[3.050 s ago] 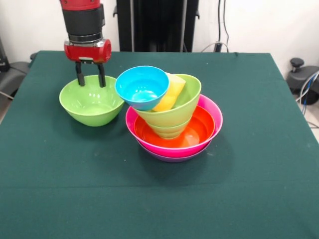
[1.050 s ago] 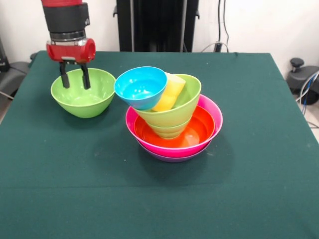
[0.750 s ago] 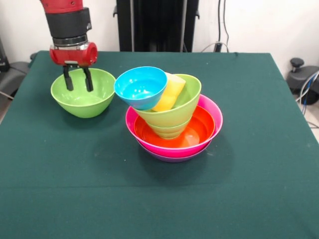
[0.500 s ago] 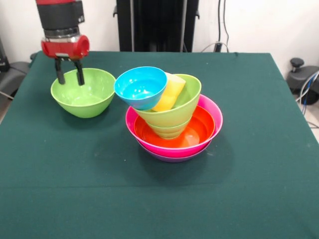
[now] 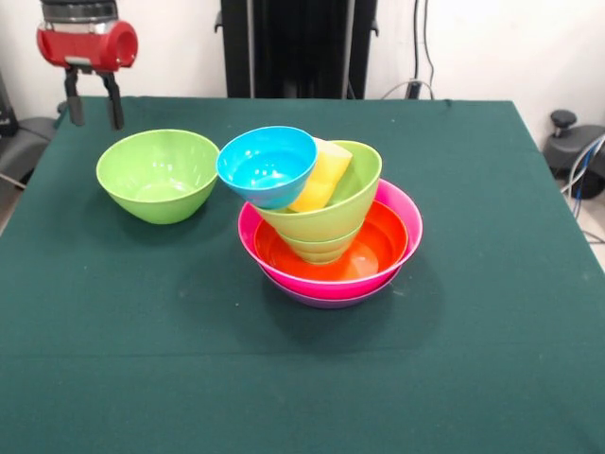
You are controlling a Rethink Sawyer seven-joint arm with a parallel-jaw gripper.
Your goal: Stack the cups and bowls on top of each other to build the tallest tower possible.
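The tower (image 5: 326, 227) stands mid-table: a purple bowl (image 5: 331, 298) lowest, then a hot pink bowl (image 5: 402, 213), an orange bowl (image 5: 378, 241) and lime green bowls (image 5: 345, 203) nested. A yellow cup (image 5: 323, 175) lies tilted in the top green bowl. A sky blue bowl (image 5: 267, 166) leans on its left rim. A large lime green bowl (image 5: 158, 175) sits alone at the left. My gripper (image 5: 92, 106) is open and empty, raised above and behind that bowl's left side. The red and orange cups are out of view.
The green table cloth (image 5: 473, 331) covers the table. The robot's black pedestal (image 5: 298, 47) stands at the far edge. Cables and a chair base (image 5: 572, 151) lie beyond the right edge.
My gripper dragged the lone green bowl a little to the left, let go of its rim, then rose and moved left and back. The tower has not moved.
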